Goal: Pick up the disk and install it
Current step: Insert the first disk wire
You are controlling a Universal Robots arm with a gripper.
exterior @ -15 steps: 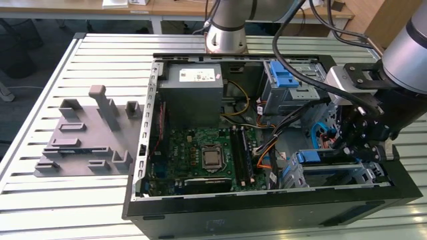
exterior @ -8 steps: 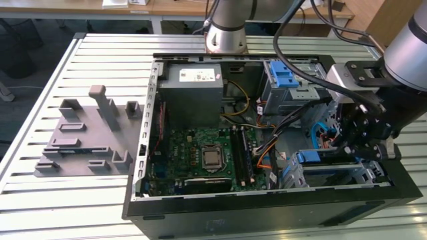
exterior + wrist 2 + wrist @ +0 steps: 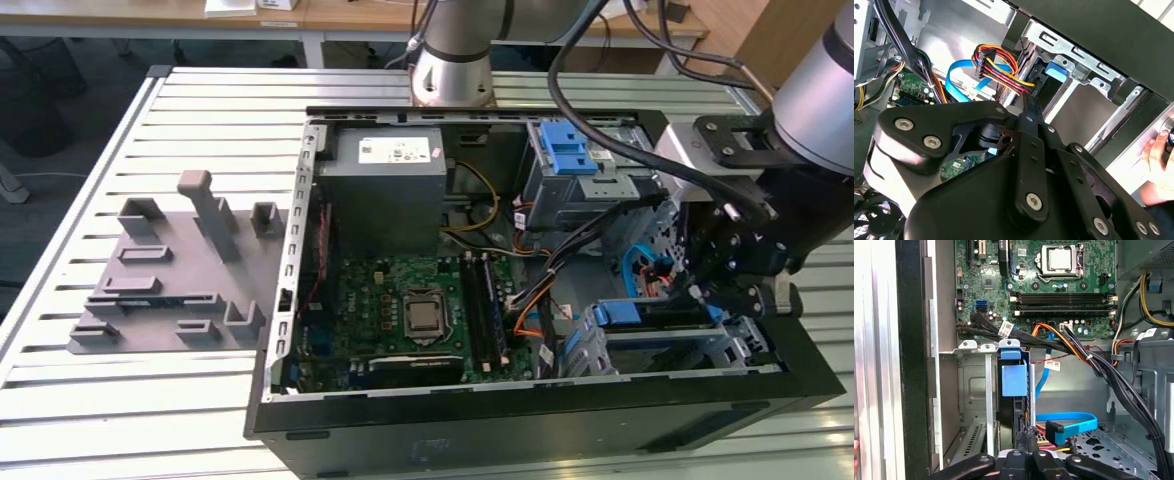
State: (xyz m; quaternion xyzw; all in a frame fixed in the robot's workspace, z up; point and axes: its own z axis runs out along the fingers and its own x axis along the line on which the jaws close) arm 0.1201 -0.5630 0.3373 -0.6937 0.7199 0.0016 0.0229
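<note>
The disk [image 3: 654,318] sits inside the lower drive cage [image 3: 741,345] of the open computer case, at the exterior view's right. Its blue rail frame shows along the top. In the first wrist view the disk [image 3: 1014,380] stands on edge in the cage slot, blue tab facing me, dark body below it. My gripper [image 3: 697,290] hangs just above the cage. In the first wrist view its black fingers [image 3: 1026,437] are shut together at the disk's cable end, beside the red-and-yellow power plug [image 3: 1046,442]. The second wrist view has my gripper [image 3: 1026,107] pointing at the blue rail [image 3: 1056,70].
A grey power supply box [image 3: 387,165] and an upper cage with a blue latch [image 3: 567,150] fill the back of the case. The motherboard [image 3: 420,310] lies open, with cable bundles [image 3: 1074,345] and a blue data cable [image 3: 1069,417] close by. A grey fixture [image 3: 174,270] sits outside. A person's hand [image 3: 1156,155] rests outside the case.
</note>
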